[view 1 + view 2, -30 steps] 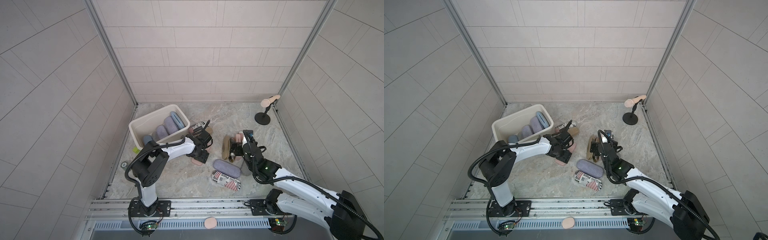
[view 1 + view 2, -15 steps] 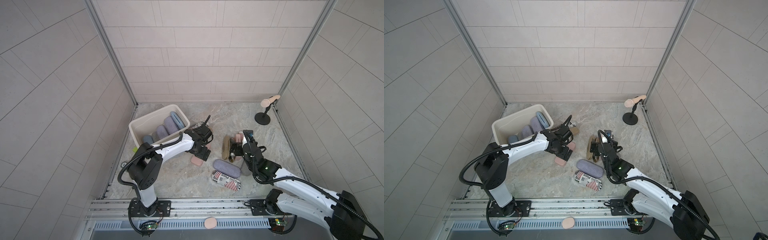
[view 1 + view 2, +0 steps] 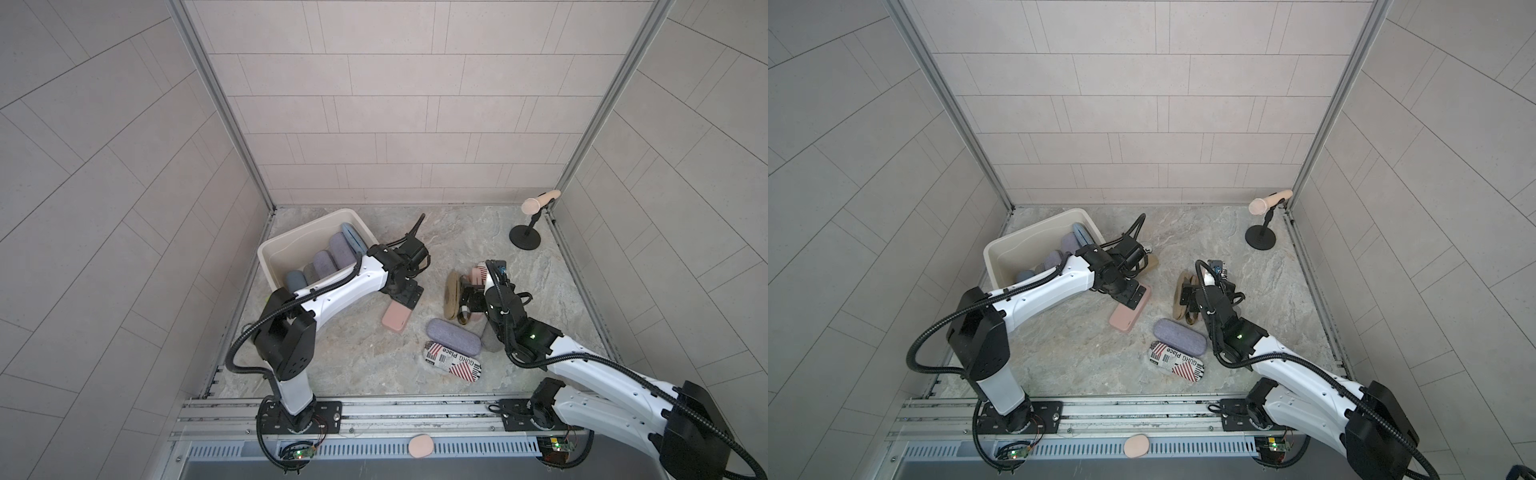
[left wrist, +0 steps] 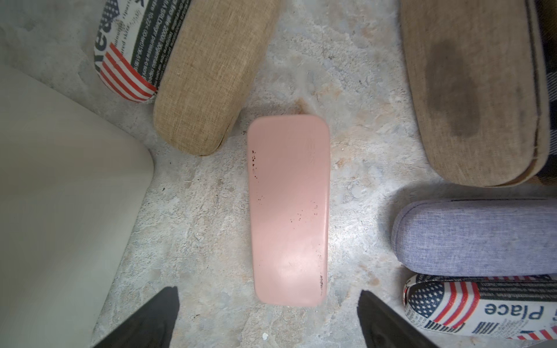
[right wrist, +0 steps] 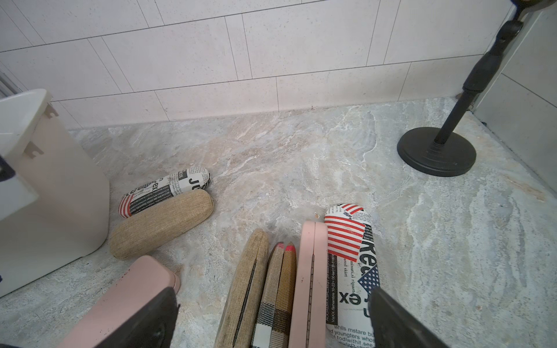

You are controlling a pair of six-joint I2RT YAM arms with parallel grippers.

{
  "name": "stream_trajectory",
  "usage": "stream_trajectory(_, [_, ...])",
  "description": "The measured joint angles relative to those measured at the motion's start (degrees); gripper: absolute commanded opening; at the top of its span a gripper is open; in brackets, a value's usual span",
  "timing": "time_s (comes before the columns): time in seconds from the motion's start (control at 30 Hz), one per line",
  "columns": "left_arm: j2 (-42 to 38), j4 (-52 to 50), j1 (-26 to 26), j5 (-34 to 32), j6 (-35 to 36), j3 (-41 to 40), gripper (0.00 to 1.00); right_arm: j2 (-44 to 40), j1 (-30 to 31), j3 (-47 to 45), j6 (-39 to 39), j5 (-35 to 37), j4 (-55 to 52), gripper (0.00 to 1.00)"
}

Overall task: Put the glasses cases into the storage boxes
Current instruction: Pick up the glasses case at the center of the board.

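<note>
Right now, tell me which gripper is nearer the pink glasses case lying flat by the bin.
Left. The left gripper hangs open over one end of the flat pink glasses case; the right gripper sits apart, open above the row of cases standing on edge.

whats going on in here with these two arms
Two robot arms are sorting glasses cases into a cream bin, which already holds several cases. The left gripper is open, poised over a pink case that lies flat, not gripping it. The right gripper is open over a row of cases standing on edge. A lilac case and a flag-print case lie loose nearby.
</note>
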Motion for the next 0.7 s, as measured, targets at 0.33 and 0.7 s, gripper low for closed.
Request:
stream_trajectory(0.33, [10.6, -1.3, 0.0, 0.4, 1.4, 4.7, 1.0, 0.7, 0.0, 0.0, 0.0, 0.0, -0.3, 1.0])
stream_trajectory(0.7, [16.2, 2.7, 0.0, 0.7, -1.0, 3.0, 0.89, 0.7, 0.0, 0.0, 0.0, 0.0, -0.4, 1.0])
